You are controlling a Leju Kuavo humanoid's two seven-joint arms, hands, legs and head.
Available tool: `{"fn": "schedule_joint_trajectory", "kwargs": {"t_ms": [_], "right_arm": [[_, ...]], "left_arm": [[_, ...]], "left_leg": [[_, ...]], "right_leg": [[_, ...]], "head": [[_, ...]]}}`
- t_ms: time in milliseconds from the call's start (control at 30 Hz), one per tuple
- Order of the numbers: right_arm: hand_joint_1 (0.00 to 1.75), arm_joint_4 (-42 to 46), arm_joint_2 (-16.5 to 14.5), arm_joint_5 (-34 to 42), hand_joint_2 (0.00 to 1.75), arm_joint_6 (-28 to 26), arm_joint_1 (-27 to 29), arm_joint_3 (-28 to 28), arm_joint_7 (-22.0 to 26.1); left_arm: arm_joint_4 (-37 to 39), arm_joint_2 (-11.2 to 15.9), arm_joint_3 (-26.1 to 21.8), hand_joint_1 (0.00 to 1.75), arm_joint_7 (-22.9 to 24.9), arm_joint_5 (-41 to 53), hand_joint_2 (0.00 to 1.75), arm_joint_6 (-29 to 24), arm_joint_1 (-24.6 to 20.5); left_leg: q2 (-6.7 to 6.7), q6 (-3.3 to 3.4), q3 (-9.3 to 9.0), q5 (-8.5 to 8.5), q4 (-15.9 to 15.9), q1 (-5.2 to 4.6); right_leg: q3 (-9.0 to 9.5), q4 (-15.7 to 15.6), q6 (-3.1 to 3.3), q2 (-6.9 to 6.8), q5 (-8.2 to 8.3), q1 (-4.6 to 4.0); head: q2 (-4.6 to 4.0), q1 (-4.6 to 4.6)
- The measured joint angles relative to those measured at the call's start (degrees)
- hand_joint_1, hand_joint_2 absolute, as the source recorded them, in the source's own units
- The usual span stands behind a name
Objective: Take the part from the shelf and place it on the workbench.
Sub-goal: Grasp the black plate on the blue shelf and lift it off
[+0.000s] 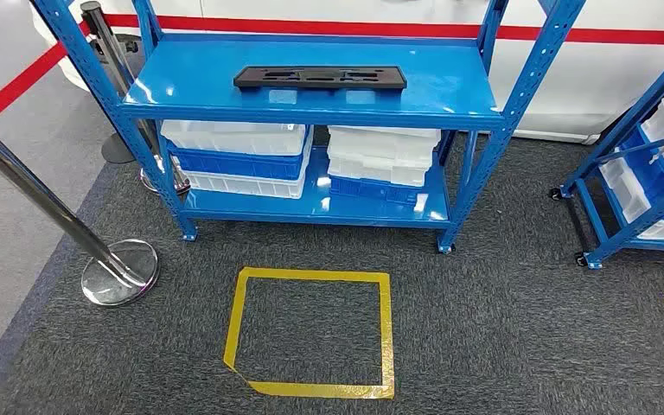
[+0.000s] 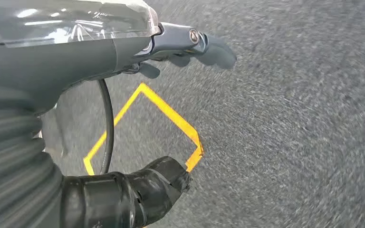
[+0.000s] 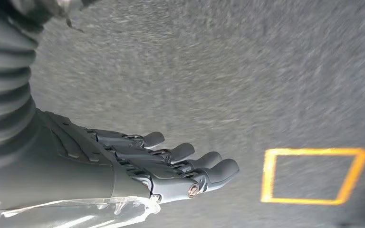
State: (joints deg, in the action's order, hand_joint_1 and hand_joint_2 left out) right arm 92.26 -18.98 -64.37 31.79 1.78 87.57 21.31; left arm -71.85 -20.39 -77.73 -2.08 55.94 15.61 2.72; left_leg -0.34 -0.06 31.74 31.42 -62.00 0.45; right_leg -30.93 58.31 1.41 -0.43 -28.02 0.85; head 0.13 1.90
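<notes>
Grey carpet point(image 3: 266, 71) blurs beneath right hand point(image 3: 171, 164).

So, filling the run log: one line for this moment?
phase: approach | part: on shelf | left hand: open | right hand: open

One black part point(image 1: 320, 78) lies on one blue shelf point(image 1: 199, 82), and a second blue rack point(image 1: 648, 164) stands at the side. There are two metal posts point(image 1: 26, 186) and two yellow tape squares point(image 1: 311, 333) on the carpet
</notes>
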Motion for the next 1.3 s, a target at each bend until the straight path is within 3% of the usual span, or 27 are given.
{"fn": "schedule_joint_trajectory", "kwargs": {"t_ms": [67, 133, 167, 200, 267, 333, 433, 500, 600, 633, 667, 700, 733, 800, 867, 933, 1000, 1100, 1133, 1167, 1200, 1300], "right_arm": [[0.00, 0.3, -0.1, -1.2, 0.00, 0.7, -0.3, 0.0, 1.4], [0.00, 0.6, -0.1, -3.5, 0.00, 1.3, -0.7, -0.4, 4.3], [0.00, 0.7, 0.0, -4.5, 0.00, 1.3, -0.9, -0.8, 5.8], [0.00, 0.9, 0.1, -5.5, 0.00, 1.3, -1.0, -1.4, 7.2], [0.00, 1.8, 0.5, -7.2, 0.00, 1.3, -1.2, -3.2, 8.5], [0.00, 3.5, 0.8, -8.0, 0.00, 0.9, -1.3, -6.2, 8.1], [0.00, 6.4, 2.2, -6.7, 0.00, -1.8, -0.3, -14.7, 4.0], [0.00, 7.8, 4.7, -4.4, 0.00, -5.0, 1.3, -23.1, -0.8], [0.00, 8.5, 9.6, -0.5, 0.00, -8.7, 3.2, -35.4, -7.7], [0.00, 8.6, 11.2, 0.4, 0.00, -9.8, 3.8, -38.8, -9.2], [0.00, 8.6, 12.8, 0.9, 0.00, -11.0, 4.5, -42.1, -10.5], [0.00, 8.6, 14.7, 1.2, 0.00, -12.2, 4.9, -45.3, -11.8], [0.00, 8.6, 16.9, 1.4, 0.00, -13.1, 4.9, -48.6, -13.4], [0.00, 8.5, 21.6, 1.6, 0.00, -14.1, 3.5, -55.9, -16.6], [0.00, 8.1, 26.2, 2.1, 0.00, -13.4, 0.4, -63.2, -19.1], [0.00, 6.9, 30.3, 3.3, 0.00, -11.7, -3.9, -70.4, -20.8], [0.00, 5.5, 33.4, 4.9, 0.00, -9.6, -8.4, -77.1, -22.3], [0.00, 3.9, 36.3, 6.7, 0.00, -7.8, -13.4, -84.9, -24.4], [0.00, 3.4, 37.1, 7.2, 0.00, -7.6, -14.4, -87.0, -24.7], [0.00, 3.0, 37.8, 7.6, 0.00, -7.3, -15.4, -89.0, -24.9], [0.00, 2.7, 38.4, 8.0, 0.00, -6.7, -16.7, -91.0, -24.9], [0.00, 1.8, 39.2, 9.4, 0.00, -4.2, -23.2, -98.4, -25.8]], "left_arm": [[0.0, 0.1, 0.0, 0.00, -0.4, 0.8, 1.75, 1.0, -0.3], [0.0, 0.2, 0.0, 0.00, -1.1, 2.0, 1.75, 2.6, -0.8], [0.0, 0.3, 0.0, 0.00, -1.5, 2.5, 1.75, 3.2, -0.9], [0.0, 0.4, 0.0, 0.00, -1.8, 2.9, 1.75, 3.7, -1.0], [0.0, 0.5, -0.1, 0.00, -2.5, 3.9, 1.75, 4.4, -1.2], [0.0, 0.7, -0.1, 0.00, -3.3, 4.8, 1.75, 4.8, -1.4], [0.2, 1.1, -0.1, 0.00, -4.9, 6.0, 1.75, 5.4, -1.8], [0.4, 1.4, -0.1, 0.00, -6.0, 6.7, 1.75, 5.7, -2.1], [1.0, 1.8, -0.1, 0.00, -6.9, 7.3, 1.75, 5.9, -2.3], [1.3, 1.9, -0.1, 0.00, -7.0, 7.3, 1.75, 5.9, -2.4], [1.5, 2.0, -0.1, 0.00, -7.1, 7.3, 1.75, 5.9, -2.4], [1.7, 2.1, -0.1, 0.00, -7.2, 7.3, 1.75, 5.9, -2.4], [1.9, 2.2, -0.1, 0.00, -7.3, 7.2, 1.75, 6.0, -2.4], [2.4, 2.3, -0.1, 0.00, -7.7, 7.2, 0.87, 6.2, -2.5], [3.3, 2.6, -0.1, 0.00, -8.1, 7.0, 0.00, 6.6, -2.7], [4.1, 3.1, -0.1, 0.00, -8.3, 6.7, 0.00, 6.7, -3.0], [4.8, 3.7, -0.1, 0.00, -8.5, 6.3, 0.00, 6.7, -3.3], [5.8, 4.6, -0.1, 0.00, -8.7, 5.9, 0.00, 6.7, -3.5], [6.1, 4.8, -0.1, 0.00, -8.7, 5.8, 0.00, 6.6, -3.5], [6.4, 5.0, -0.1, 0.00, -8.6, 5.8, 0.00, 6.4, -3.4], [6.8, 5.1, -0.1, 0.00, -8.5, 5.8, 0.00, 6.1, -3.3], [7.8, 5.7, -0.1, 0.00, -8.2, 6.2, 0.00, 4.9, -3.4]], "left_leg": [[0.00, -0.25, 2.10, 2.21, -4.2, 0.12], [0.00, -0.68, 5.61, 4.90, -11.0, 0.31], [0.00, -0.81, 6.34, 4.68, -12.2, 0.39], [0.01, -0.90, 5.99, 3.30, -11.2, 0.48], [0.02, -0.90, 2.78, -0.96, -3.9, 0.66], [-0.09, -0.50, 0.37, -3.24, 1.9, 0.54], [-0.15, 0.76, 0.15, -3.57, 3.1, 0.27], [-0.07, 1.70, 0.00, -3.97, 3.5, 0.35], [0.10, 2.43, 0.04, -4.20, 3.6, 0.23], [0.03, 2.51, 0.04, -4.18, 3.6, 0.11], [-0.11, 2.57, -0.01, -4.16, 3.6, -0.04], [-0.26, 2.62, -0.12, -4.13, 3.6, -0.23], [-0.35, 2.66, -0.30, -4.09, 3.6, -0.44], [-0.30, 2.65, -0.40, -3.99, 3.6, -0.79], [-0.07, 2.32, 0.01, -4.10, 3.5, -0.82], [0.19, 1.74, 0.38, -4.28, 3.5, -0.79], [0.19, 1.11, 1.12, -3.35, 2.0, -0.77], [0.05, 0.11, 5.85, 1.32, -7.5, -0.38], [0.06, -0.20, 7.51, 2.28, -10.5, -0.17], [0.09, -0.49, 8.32, 2.10, -11.7, 0.07], [0.12, -0.75, 8.03, 0.77, -10.7, 0.32], [0.07, -1.23, 3.38, -4.48, -0.5, 0.84]], "right_leg": [[-0.07, 0.0, 0.10, -0.10, 0.00, 0.01], [-0.16, 0.1, 0.21, -0.26, -0.05, 0.02], [-0.13, 0.2, 0.18, -0.31, -0.12, 0.04], [-0.05, 0.3, 0.09, -0.32, -0.21, 0.08], [0.22, 0.5, -0.35, -0.31, -0.54, 0.17], [0.29, 0.9, -1.03, -0.21, -0.85, 0.03], [0.17, 0.9, -1.98, -0.10, -0.85, 0.02], [-0.53, 2.5, -2.46, -0.05, -2.21, 0.24], [-4.94, 12.2, -2.77, 0.07, -7.16, 0.29], [-6.38, 15.2, -2.80, 0.08, -8.00, 0.30], [-7.09, 16.4, -2.74, 0.09, -7.74, 0.28], [-6.77, 15.4, -2.53, 0.12, -6.27, 0.20], [-5.51, 12.2, -2.11, 0.16, -3.92, 0.04], [-2.46, 4.7, -0.86, 0.25, -0.26, -0.48], [-1.19, 1.4, -0.12, 0.31, 0.59, -0.91], [-1.14, 0.6, -0.02, 0.45, 1.03, -0.83], [-0.86, -0.5, 0.14, 0.36, 1.73, -0.39], [-0.80, -1.0, 0.28, -0.18, 2.14, -0.14], [-0.88, -0.9, 0.26, -0.38, 2.13, -0.13], [-0.95, -0.8, 0.21, -0.57, 2.09, -0.09], [-1.04, -0.6, 0.10, -0.68, 2.02, 0.01], [-1.54, 0.7, -0.81, -0.44, 1.42, 0.31]], "head": [[0.00, 0.05], [0.00, 0.11], [0.00, 0.10], [0.00, 0.11], [0.00, 0.10], [0.00, 0.06], [0.00, 0.03], [0.01, 0.02], [0.01, -0.02], [0.00, -0.02], [0.00, -0.02], [0.00, -0.02], [0.00, -0.02], [0.00, 0.02], [0.01, 0.08], [0.02, 0.10], [0.01, 0.12], [0.01, 0.17], [0.00, 0.16], [0.00, 0.17], [0.00, 0.17], [0.00, 0.17]]}}
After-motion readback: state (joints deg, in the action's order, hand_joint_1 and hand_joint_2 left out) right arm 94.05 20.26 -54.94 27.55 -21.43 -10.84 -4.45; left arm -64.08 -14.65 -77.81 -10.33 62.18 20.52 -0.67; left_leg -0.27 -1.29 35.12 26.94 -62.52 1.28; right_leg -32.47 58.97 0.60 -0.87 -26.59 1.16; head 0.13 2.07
